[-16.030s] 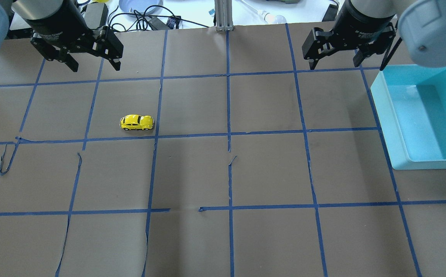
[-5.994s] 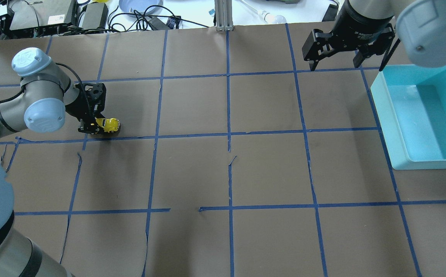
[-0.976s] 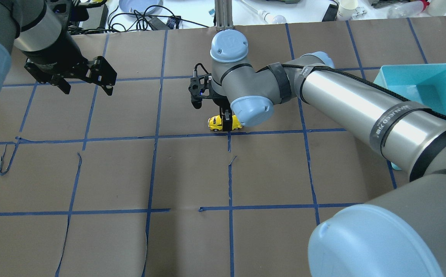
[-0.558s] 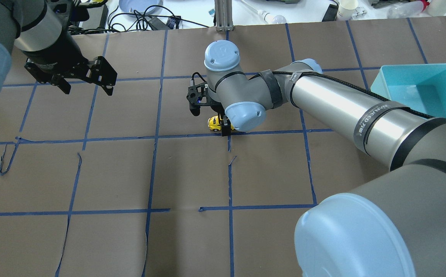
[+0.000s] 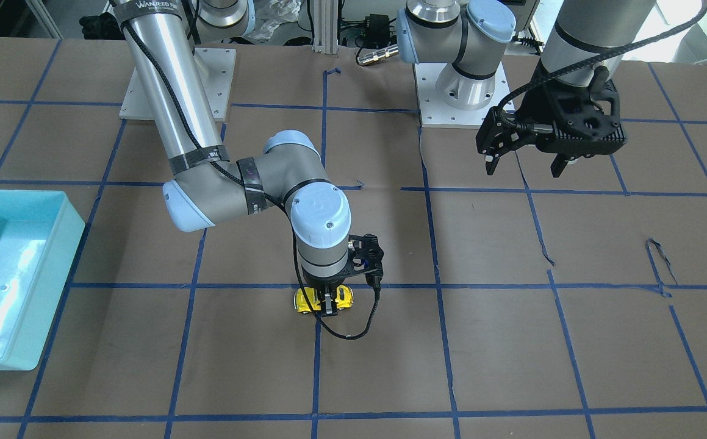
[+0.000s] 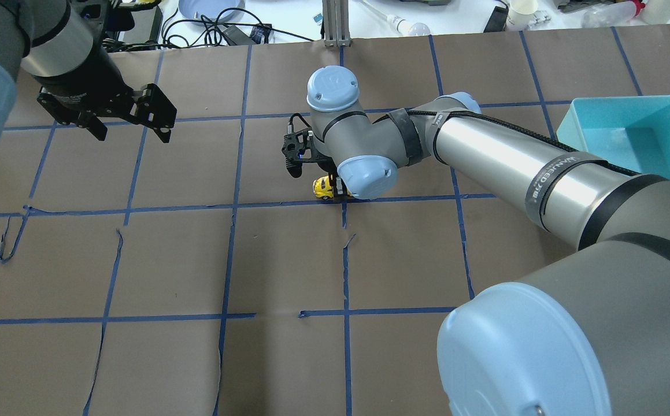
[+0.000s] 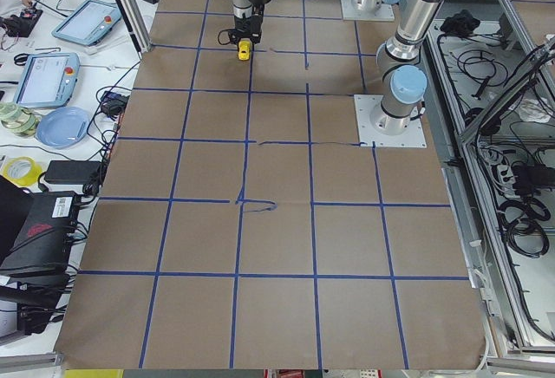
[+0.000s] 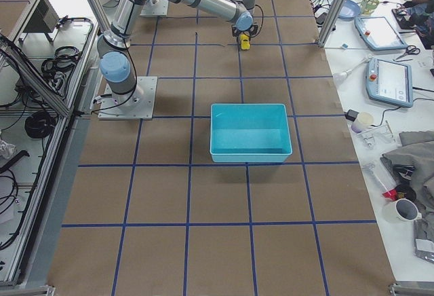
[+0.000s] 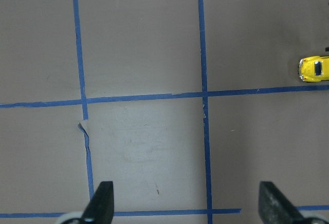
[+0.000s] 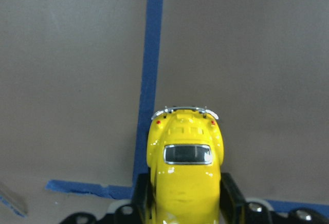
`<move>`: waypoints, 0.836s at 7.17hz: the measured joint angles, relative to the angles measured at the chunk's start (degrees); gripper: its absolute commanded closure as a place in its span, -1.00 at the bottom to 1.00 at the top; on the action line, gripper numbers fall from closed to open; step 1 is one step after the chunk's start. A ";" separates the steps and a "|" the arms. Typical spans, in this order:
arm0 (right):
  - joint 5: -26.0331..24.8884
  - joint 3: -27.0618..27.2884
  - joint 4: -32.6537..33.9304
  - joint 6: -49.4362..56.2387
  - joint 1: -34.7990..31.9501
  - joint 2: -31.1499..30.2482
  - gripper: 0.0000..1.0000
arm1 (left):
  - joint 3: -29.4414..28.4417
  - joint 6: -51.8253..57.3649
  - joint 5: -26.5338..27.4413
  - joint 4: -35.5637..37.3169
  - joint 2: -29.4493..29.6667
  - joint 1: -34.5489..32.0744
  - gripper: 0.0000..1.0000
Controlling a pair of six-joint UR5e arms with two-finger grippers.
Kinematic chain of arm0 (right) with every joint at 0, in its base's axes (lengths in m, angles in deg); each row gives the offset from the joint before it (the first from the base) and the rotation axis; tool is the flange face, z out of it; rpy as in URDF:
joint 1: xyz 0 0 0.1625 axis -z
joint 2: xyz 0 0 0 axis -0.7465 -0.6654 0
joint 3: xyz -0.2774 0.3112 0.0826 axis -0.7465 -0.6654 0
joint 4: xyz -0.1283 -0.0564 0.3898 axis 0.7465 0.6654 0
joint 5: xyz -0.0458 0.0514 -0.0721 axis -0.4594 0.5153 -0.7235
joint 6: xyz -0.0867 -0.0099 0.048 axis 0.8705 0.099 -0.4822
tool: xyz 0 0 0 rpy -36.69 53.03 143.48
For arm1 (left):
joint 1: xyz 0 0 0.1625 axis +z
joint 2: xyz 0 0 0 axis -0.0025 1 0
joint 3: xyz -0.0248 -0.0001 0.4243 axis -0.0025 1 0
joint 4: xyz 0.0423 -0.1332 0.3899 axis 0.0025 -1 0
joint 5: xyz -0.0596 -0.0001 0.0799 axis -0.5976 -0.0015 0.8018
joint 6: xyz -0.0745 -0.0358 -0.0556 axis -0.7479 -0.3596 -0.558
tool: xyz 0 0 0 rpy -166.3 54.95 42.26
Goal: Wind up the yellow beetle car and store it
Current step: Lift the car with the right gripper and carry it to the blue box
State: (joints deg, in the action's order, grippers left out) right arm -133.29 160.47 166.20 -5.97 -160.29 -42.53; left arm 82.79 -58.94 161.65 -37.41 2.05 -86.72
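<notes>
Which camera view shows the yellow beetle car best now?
The right wrist-mounted view: the yellow beetle car is large, rear window and bumper clear, between the fingers of the right gripper. Front-facing shows it small behind a finger; overhead half hidden by the wrist; left wrist cut off at the edge; side views a speck.

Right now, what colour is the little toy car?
The toy car is bright yellow with a dark window, clearest in the right wrist-mounted view.
</notes>
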 measured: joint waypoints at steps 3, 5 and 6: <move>-3.37 -0.77 -0.18 0.05 0.49 -1.66 0.86 | -0.10 0.07 0.21 -0.06 -0.10 -0.01 -1.00; -5.85 -0.84 -1.20 0.14 5.23 -7.12 0.86 | -0.07 0.11 0.13 -0.01 -0.11 -0.05 -1.00; -6.36 -0.63 -2.84 0.43 9.63 -10.01 0.86 | -0.12 0.21 0.11 0.01 -0.10 -0.09 -1.00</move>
State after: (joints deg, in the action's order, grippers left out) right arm -139.65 159.84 163.37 -5.54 -150.67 -52.54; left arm 82.67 -58.73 161.75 -37.40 1.94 -86.81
